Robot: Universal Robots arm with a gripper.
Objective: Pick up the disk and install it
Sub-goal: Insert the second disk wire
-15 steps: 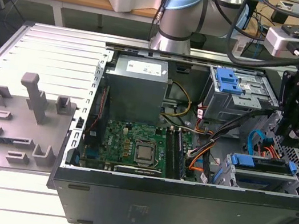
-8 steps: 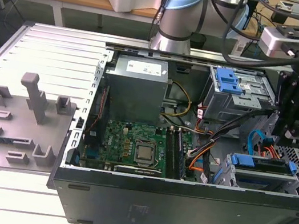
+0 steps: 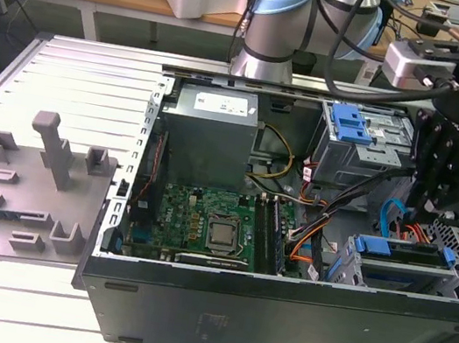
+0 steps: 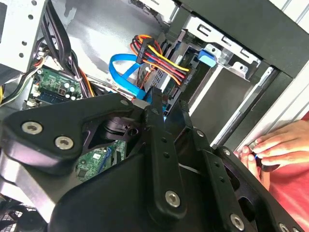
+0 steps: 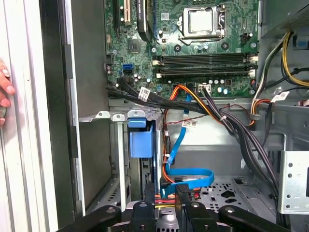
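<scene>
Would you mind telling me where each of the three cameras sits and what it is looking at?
Exterior view: off the arm, looking down into the open computer case; the arm and claw show above the disk.
First wrist view: on the arm, facing the motherboard and drive cage; claw at the edge.
Second wrist view: on the arm, behind the claw.
Both wrist views share a person's hand and blue cable.
</scene>
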